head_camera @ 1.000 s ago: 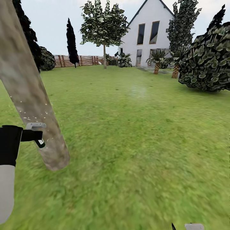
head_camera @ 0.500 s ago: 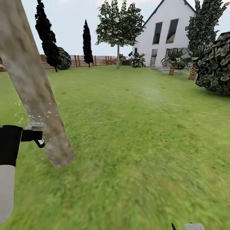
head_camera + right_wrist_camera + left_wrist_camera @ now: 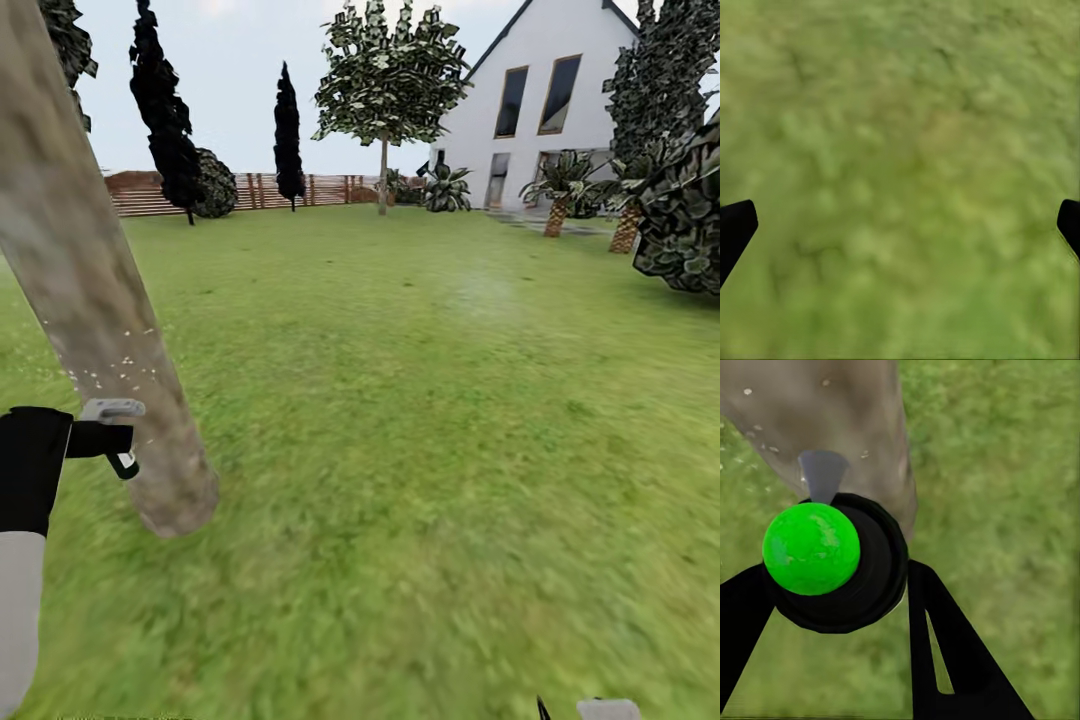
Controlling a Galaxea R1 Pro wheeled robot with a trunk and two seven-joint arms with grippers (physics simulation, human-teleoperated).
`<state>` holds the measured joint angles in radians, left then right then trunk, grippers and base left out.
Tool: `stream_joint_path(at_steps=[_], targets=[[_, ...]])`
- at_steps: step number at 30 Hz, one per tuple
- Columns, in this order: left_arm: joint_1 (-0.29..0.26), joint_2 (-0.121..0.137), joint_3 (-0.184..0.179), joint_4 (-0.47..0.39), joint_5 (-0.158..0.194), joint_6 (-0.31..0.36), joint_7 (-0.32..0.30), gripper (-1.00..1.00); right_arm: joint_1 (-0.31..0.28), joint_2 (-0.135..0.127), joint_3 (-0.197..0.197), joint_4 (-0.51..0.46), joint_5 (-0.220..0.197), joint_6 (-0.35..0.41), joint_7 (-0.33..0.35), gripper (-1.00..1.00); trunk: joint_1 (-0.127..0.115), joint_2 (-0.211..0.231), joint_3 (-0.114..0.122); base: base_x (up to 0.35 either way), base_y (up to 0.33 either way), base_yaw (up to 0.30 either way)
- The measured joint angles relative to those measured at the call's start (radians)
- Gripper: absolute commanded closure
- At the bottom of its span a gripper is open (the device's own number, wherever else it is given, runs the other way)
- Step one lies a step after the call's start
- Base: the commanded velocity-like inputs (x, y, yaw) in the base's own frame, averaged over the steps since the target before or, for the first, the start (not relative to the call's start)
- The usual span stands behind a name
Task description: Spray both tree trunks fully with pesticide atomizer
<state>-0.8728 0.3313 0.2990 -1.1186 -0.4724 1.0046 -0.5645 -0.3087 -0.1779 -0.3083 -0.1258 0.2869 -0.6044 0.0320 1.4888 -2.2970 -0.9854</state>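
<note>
The left gripper [image 3: 105, 440] is clenched on the atomizer [image 3: 112, 425], low at the left of the head view, at the end of a black and white forearm. In the left wrist view the two black fingers [image 3: 945, 652] close on either side of the atomizer [image 3: 844, 562], whose round dark body carries a bright green spot and whose whitish spray head points at the trunk [image 3: 847, 427] just ahead. The nozzle sits just beside the bark; whether it touches cannot be told.

The trunk [image 3: 90, 270] is a thick, smooth, grey-beige column that leans across the left of the head view and meets the grass [image 3: 420, 450] just beyond the atomizer. Small white specks dot the bark near the spray head.

The right gripper [image 3: 900, 217] hangs over blurry grass [image 3: 900, 150]. Only its two dark fingertips [image 3: 735, 225] show, far apart at opposite edges of the right wrist view, so it is spread wide with nothing in it.

Further off, the lawn runs to a brown slatted fence [image 3: 250, 190] at the far left edge of the garden. Dark cypresses [image 3: 165, 120] and a round bush [image 3: 215, 185] stand before it. A leafy tree [image 3: 385, 90] with a thin trunk stands near the far middle. A white house [image 3: 540, 110] rises at the far right, with short palms [image 3: 560, 195] in front of it and a large dark bush [image 3: 685, 220] nearer at the right edge.
</note>
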Motion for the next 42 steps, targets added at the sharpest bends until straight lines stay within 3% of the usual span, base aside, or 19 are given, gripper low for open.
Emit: stream_joint_path(at_steps=[15, 24, 29, 38, 42], targets=[[0.05, 0.0, 0.002, 0.042, 0.0, -0.001, 0.0, 1.0, -0.001, 0.0, 0.0, 0.0, 0.0, 0.0, 0.0, -1.0, 0.0, 0.0, 0.0, 0.122, -0.266, 0.27], [0.054, 0.002, 0.004, 0.044, -0.002, -0.002, 0.0, 1.0, -0.001, 0.0, 0.0, 0.0, 0.0, 0.0, 0.0, -1.0, 0.0, 0.0, 0.0, 0.171, -0.259, 0.024], [0.08, 0.007, 0.038, 0.045, 0.0, -0.005, 0.05, 1.0, 0.0, 0.0, 0.001, 0.0, 0.0, 0.0, 0.0, -1.0, 0.0, 0.0, 0.0, 0.172, -0.256, 0.235], [0.116, 0.0, 0.035, 0.078, 0.003, -0.011, 0.052, 1.0, -0.001, 0.001, 0.002, 0.0, 0.0, 0.0, 0.0, -1.0, 0.0, 0.0, 0.0, 0.23, -0.206, 0.277], [0.124, 0.0, 0.036, 0.08, 0.0, -0.043, 0.052, 1.0, -0.001, 0.001, 0.001, 0.0, 0.0, 0.0, 0.0, -1.0, 0.0, 0.0, 0.0, 0.242, -0.197, 0.258]])
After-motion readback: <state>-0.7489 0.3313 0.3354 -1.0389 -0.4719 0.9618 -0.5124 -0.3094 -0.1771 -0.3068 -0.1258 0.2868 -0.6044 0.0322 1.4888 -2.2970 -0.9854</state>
